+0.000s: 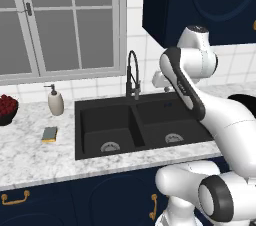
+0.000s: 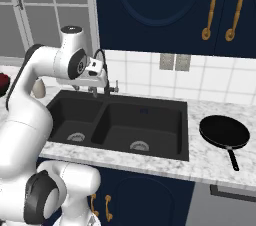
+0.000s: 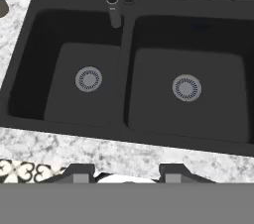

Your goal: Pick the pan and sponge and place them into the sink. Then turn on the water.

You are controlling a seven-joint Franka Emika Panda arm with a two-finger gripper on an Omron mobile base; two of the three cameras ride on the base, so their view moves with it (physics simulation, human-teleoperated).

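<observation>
grey-framed window (image 1: 60,20), white tiled wall (image 2: 200,80), navy cabinets (image 2: 150,5), marble counter (image 1: 35,155).

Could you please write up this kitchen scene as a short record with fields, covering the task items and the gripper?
pan: on the counter right of the sink, handle toward the counter's front edge
sponge: on the counter left of the sink, in front of the soap bottle
sink: both basins hold nothing
faucet: behind the divider, no water running
gripper: above the sink, jaws apart, holding nothing
</observation>
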